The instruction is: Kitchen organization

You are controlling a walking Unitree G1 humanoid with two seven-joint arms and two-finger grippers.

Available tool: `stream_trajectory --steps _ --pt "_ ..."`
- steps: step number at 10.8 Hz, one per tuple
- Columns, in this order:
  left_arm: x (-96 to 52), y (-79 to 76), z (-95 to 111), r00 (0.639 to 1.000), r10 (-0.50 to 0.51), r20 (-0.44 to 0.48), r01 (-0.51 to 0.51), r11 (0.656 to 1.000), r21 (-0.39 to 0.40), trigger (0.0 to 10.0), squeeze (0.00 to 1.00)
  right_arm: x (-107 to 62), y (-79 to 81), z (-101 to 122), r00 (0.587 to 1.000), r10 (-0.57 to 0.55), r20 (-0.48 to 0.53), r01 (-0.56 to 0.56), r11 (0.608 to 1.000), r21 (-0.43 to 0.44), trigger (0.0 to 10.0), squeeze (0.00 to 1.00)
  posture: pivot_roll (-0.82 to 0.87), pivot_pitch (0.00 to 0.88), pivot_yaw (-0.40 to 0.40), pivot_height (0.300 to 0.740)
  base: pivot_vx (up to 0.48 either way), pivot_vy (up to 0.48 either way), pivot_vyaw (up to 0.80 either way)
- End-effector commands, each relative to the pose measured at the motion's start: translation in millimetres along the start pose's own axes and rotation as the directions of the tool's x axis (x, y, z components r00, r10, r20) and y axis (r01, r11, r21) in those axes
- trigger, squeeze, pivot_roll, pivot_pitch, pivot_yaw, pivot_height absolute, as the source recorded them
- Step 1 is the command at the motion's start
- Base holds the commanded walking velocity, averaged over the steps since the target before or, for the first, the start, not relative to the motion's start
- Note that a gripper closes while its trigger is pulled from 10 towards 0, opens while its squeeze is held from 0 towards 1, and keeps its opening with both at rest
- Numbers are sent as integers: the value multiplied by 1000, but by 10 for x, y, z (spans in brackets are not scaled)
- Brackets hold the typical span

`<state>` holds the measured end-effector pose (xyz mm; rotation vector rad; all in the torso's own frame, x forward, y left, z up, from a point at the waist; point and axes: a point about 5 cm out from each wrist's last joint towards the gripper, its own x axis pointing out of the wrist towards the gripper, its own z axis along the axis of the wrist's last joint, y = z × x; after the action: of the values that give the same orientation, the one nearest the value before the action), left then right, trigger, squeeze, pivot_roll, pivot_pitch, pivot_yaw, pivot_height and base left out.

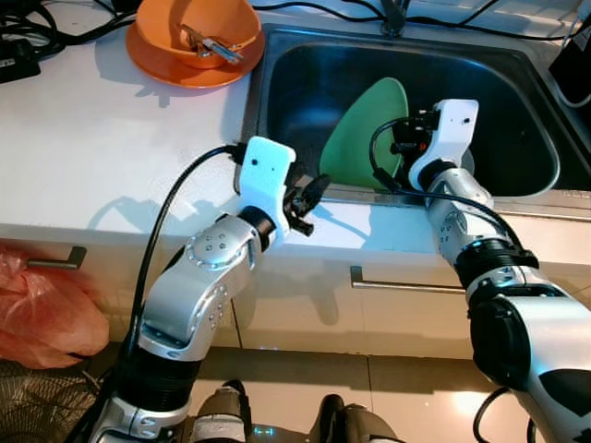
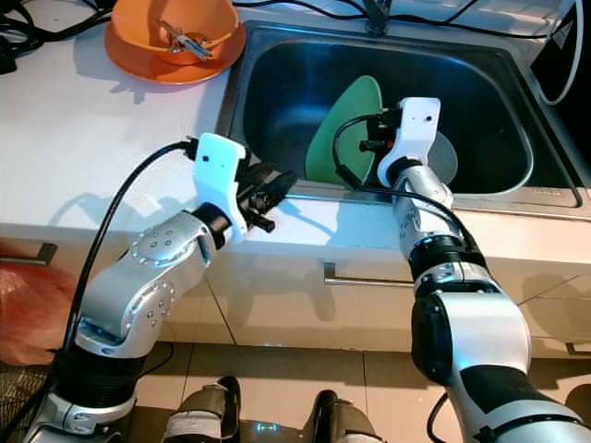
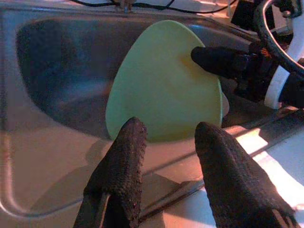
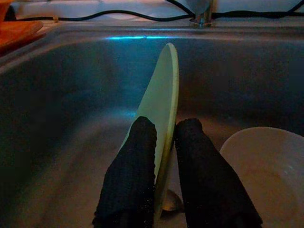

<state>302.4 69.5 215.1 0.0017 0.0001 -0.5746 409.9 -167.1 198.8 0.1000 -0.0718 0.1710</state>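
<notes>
one green plate [image 1: 362,134], one white plate [image 4: 270,166], one orange bowl [image 1: 199,23]

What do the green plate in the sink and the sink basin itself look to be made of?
Green plate: likely matte plastic or melamine; thin rim, flat uniform colour, no glassy shine, pinched by the right gripper. Sink: brushed stainless steel; grey metallic sheen with soft reflections.

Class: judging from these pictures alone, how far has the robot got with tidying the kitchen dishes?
Done: an orange bowl sits on an orange plate on the counter. In hand: the right gripper is shut on the green plate, held on edge in the sink. The left gripper waits open at the sink's front edge. Left: lifting the plate out; a white dish lies in the sink.
</notes>
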Motion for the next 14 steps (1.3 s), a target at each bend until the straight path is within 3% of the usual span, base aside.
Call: stream_trajectory --steps 1,2,3,4,6,9,10,11,12,13,14 --pt "-20 -39 5 1000 -10 4 10 1000 2 10000 0 -51 -49 -148 998 -18 -56 17 1000 -12 10000 0 264 232 -67 740 0 0 0" --pt "-22 -38 4 1000 -9 3 9 1000 1 10000 0 -54 -53 -148 998 -16 -54 15 1000 -14 10000 1000 263 232 -68 740 0 0 0" --pt "-21 -42 -3 1000 -11 0 11 1000 0 10000 0 -56 -61 -148 998 -22 -54 20 999 -32 10000 890 262 230 -68 740 0 0 0" --pt "-17 -43 -4 1000 -13 -1 13 1000 -1 10000 0 -58 -58 -156 998 -26 -60 23 998 -58 10000 0 260 230 -66 740 0 0 0" --pt "-12 -44 -9 1000 -17 -4 17 1000 -2 10000 0 -73 -77 -181 997 -39 -70 30 992 -124 10000 0 260 229 -66 740 0 0 0" --pt "-4 -63 -19 999 -30 -10 30 1000 0 10000 0 -96 -104 -226 992 -72 -101 30 932 -361 10000 0 254 223 -61 740 0 0 0" --pt "-4 -67 -21 999 -34 -11 34 999 1 10000 0 -96 -92 -230 993 -68 -98 29 935 -353 10000 0 255 222 -59 740 0 0 0" --pt "-5 -66 -22 999 -35 -11 35 999 1 10000 0 -93 -79 -231 993 -66 -95 29 939 -343 10000 1000 255 218 -59 740 0 0 0" --pt "-6 -62 -23 999 -35 -12 35 999 1 10000 0 -90 -91 -230 992 -88 -94 56 952 -302 10000 1000 257 216 -57 740 0 0 0" --pt "-7 -62 -15 999 -36 -9 36 999 -3 10000 0 -87 -108 -230 989 -105 -101 79 969 -235 10000 0 257 216 -57 740 0 0 0" --pt "-7 -63 -15 999 -38 -9 38 999 -7 10000 0 -79 -110 -216 989 -108 -100 90 981 -170 10000 0 256 212 -57 740 0 0 0"
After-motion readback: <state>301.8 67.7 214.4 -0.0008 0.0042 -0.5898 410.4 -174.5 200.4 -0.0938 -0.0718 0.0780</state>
